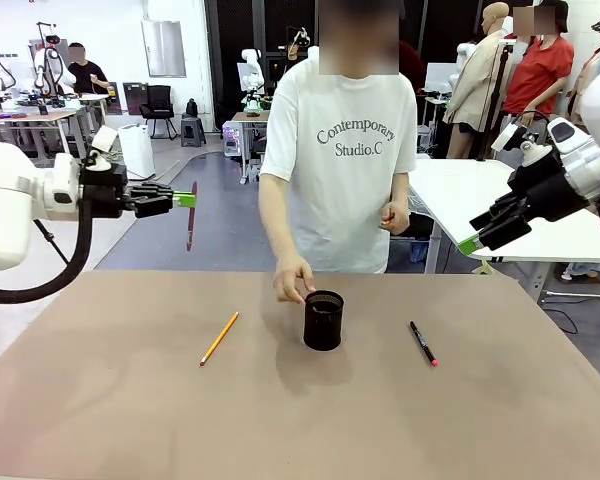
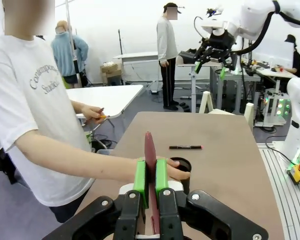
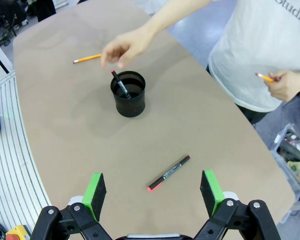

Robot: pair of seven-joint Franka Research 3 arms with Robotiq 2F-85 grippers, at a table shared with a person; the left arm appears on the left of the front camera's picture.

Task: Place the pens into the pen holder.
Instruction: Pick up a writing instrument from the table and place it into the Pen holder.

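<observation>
On the brown counter (image 1: 130, 420), the pen holder (image 1: 323, 320) stands below and to the right of our left hand (image 1: 187, 199), which grips the reddish-brown pen (image 1: 190, 232) upright; our right hand (image 1: 472, 232) is spread wide, empty.

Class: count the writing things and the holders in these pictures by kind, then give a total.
Pencils: 2, one lying, one hand-held
Markers: 2, one lying, one in the holder
Brown pens: 2, one in the left tool, one hand-held
Holder: 1
Total: 7
</observation>
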